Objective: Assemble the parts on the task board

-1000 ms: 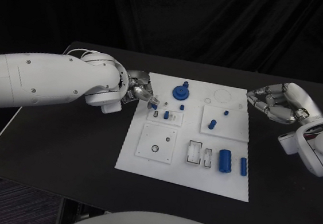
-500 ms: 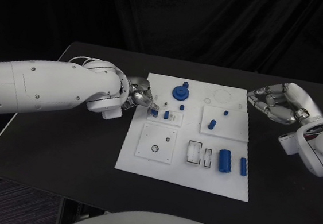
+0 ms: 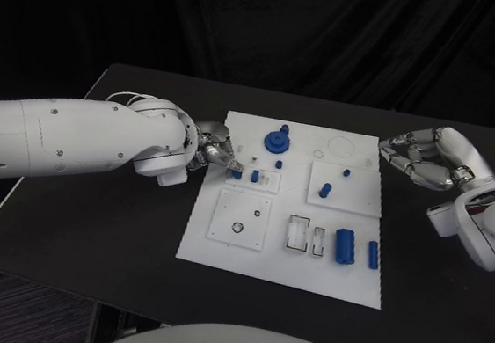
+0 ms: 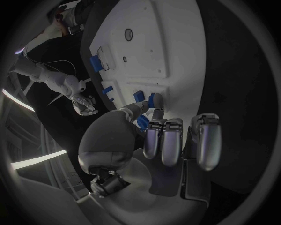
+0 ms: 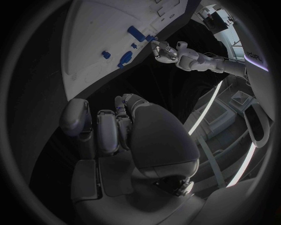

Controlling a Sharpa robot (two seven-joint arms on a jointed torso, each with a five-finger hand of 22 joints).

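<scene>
- Task board (image 3: 284,262) lies flat on the black worktop (image 3: 97,227); used as landmark.
- Left robot hand (image 3: 215,150) at the board's left edge, far half; fingertips pinch a small blue part (image 4: 153,100) above the board surface.
- Right robot hand (image 3: 423,161) off the board's far right corner, above the worktop, fingers curled in, holding nothing.
- Blue gear-like part (image 3: 278,144) stands near the board's far edge.
- Two blue cylinders (image 3: 345,246) lie toward the board's near right side.
</scene>
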